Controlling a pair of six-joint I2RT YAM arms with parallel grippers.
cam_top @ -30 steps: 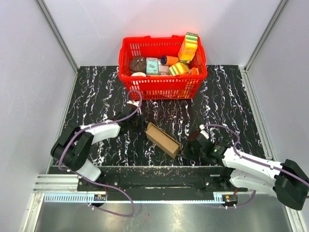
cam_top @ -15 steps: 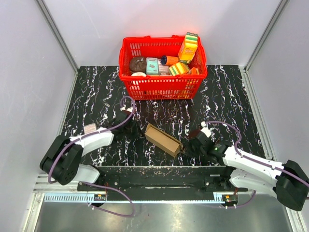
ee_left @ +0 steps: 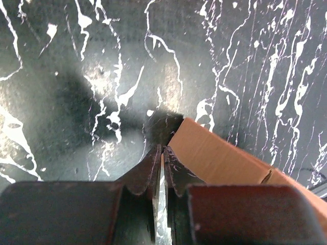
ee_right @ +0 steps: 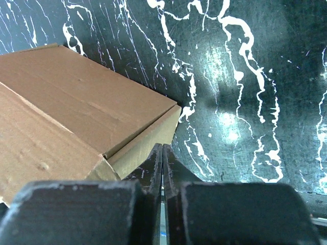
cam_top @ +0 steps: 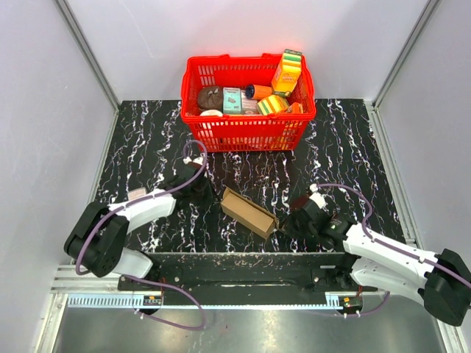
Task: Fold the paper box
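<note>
Both sets of fingers pressed together, empty: left gripper [ee_left: 162, 149] beside paper box [cam_top: 249, 212] upper-left end, right gripper [ee_right: 162, 148] beside lower-right end.

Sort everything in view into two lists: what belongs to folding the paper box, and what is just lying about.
Belongs to the job:
paper box
left end effector, shut beside one corner of it
right end effector, shut at its other end

Just lying about:
red basket
printed packages inside it
</note>
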